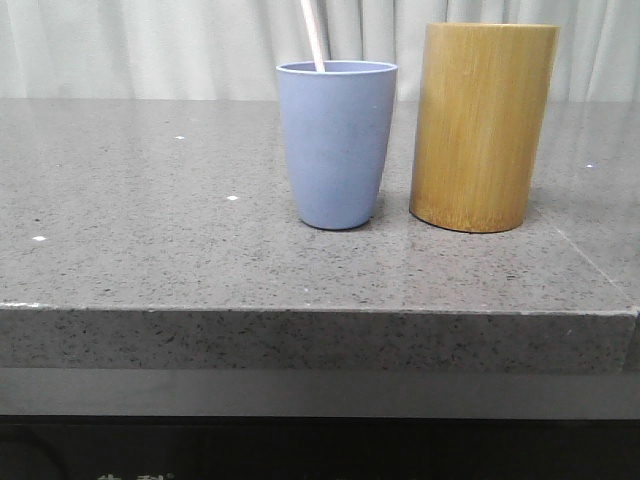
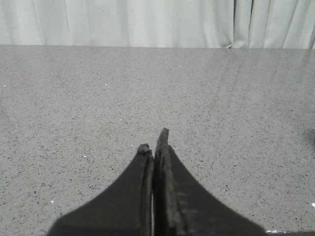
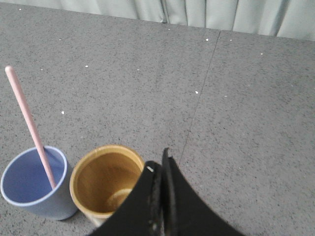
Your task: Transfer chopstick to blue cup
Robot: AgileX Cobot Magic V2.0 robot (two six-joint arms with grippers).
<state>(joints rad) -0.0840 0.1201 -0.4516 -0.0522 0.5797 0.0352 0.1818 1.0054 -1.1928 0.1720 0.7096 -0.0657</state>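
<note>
The cup point(image 1: 336, 145) is a matte periwinkle-blue tumbler, smooth, handleless and tapering toward its base. It stands upright on the grey speckled surface point(image 1: 150, 220), near the front edge. One chopstick point(image 3: 30, 125), thin, straight and pale pink, stands inside the cup, its lower end down within the cup, leaning against the rim. Its upper part rises well above the rim and tilts away from upright.

Test bench, speckled grey stone countertop point(image 1: 150, 210), pale curtain point(image 1: 150, 45)
</note>
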